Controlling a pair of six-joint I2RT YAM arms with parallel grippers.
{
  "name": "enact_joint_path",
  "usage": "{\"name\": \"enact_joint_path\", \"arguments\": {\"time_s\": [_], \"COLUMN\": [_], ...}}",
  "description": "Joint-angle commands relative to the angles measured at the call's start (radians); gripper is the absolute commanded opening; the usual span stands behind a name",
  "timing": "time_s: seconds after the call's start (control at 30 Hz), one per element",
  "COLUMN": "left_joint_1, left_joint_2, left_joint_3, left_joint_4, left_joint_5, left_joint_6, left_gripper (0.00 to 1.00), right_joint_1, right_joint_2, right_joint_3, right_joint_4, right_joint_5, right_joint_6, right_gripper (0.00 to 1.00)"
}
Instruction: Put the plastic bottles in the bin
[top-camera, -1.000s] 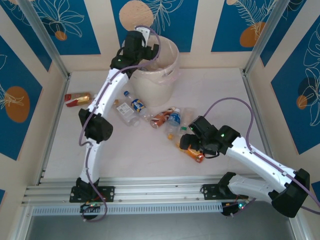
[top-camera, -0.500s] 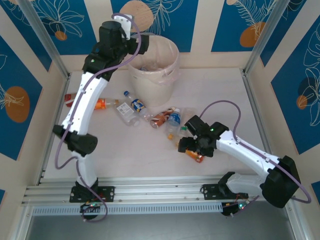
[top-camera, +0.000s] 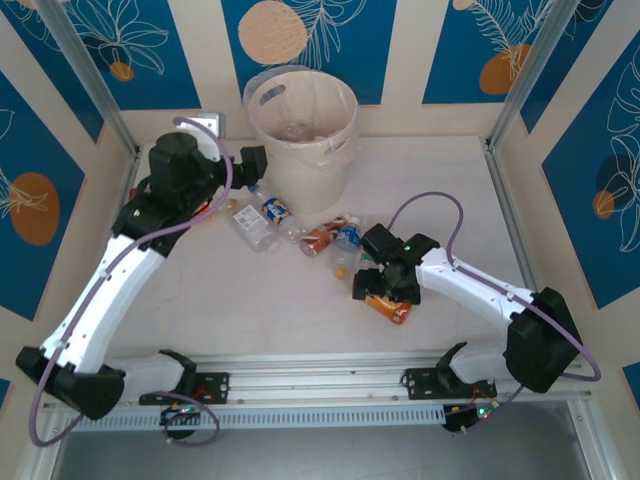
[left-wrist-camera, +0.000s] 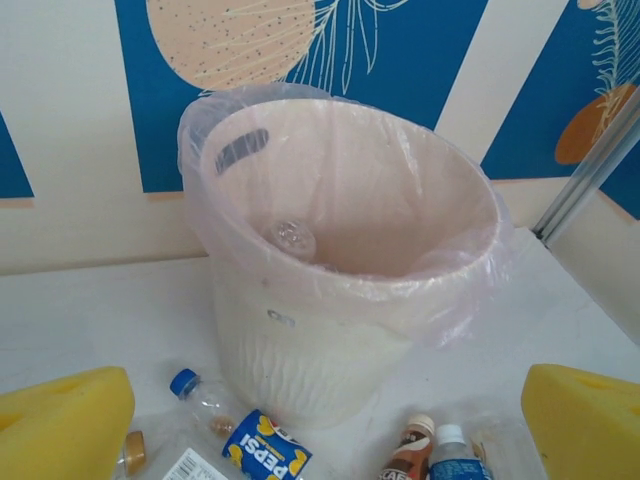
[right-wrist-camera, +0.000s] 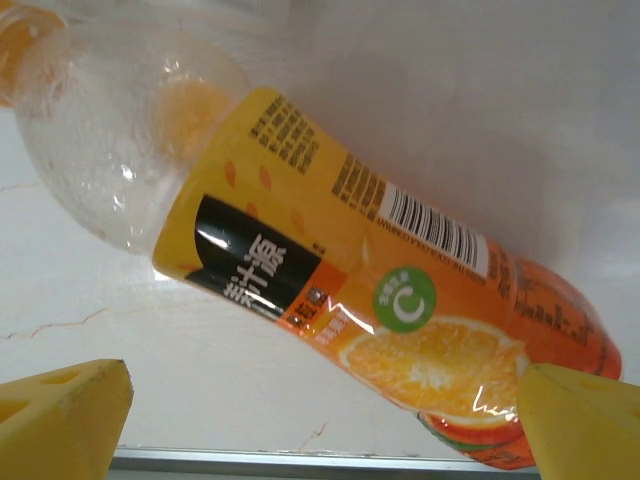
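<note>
A large round pale pink-cream plastic bin (top-camera: 312, 160) with a clear liner stands at the back of the white table (top-camera: 250, 295), one clear bottle (left-wrist-camera: 292, 238) inside, the other small plastic bottles (top-camera: 260, 228) scattered just in front. The left gripper (left-wrist-camera: 320, 430) hangs wide open and empty, facing the bin; the right gripper (right-wrist-camera: 320, 425), jaws equally spread, hovers over an orange-labelled juice bottle (right-wrist-camera: 380, 290) lying flat, seemingly lined up to grasp it.

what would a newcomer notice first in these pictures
The big pale pink-cream bin stands at the back of the table, with plastic bottles scattered just in front of it. Nearer the arms, the right gripper hovers open over an orange juice bottle lying on its side.
</note>
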Motion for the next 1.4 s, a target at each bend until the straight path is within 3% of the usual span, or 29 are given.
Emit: {"name": "enact_joint_path", "arguments": {"time_s": [0.0, 0.3, 0.7, 1.0, 1.37], "left_joint_1": [0.007, 0.007, 0.006, 0.006, 0.009], "left_joint_2": [-0.072, -0.194, -0.277, -0.317, -0.314], "left_joint_3": [-0.059, -0.171, -0.279, -0.289, -0.279], "left_joint_4": [0.028, -0.051, -0.152, -0.186, -0.198], "left_joint_5": [0.012, -0.029, -0.029, -0.113, -0.140], "left_joint_6": [-0.043, -0.043, -0.064, -0.052, -0.045], "left_gripper": [1.00, 0.99, 1.00, 0.99, 1.00], "right_joint_1": [0.013, 0.037, 0.046, 0.072, 0.129], "right_joint_2": [0.021, 0.037, 0.210, 0.363, 0.505], "right_joint_3": [0.050, 0.091, 0.129, 0.172, 0.200], "right_joint_4": [-0.056, -0.076, -0.041, -0.025, -0.012], "right_joint_5": [0.052, 0.051, 0.071, 0.104, 0.134], "right_joint_6": [-0.025, -0.102, -0.262, -0.319, -0.345], "right_gripper": [0.99, 0.99, 0.99, 0.99, 0.90]}}
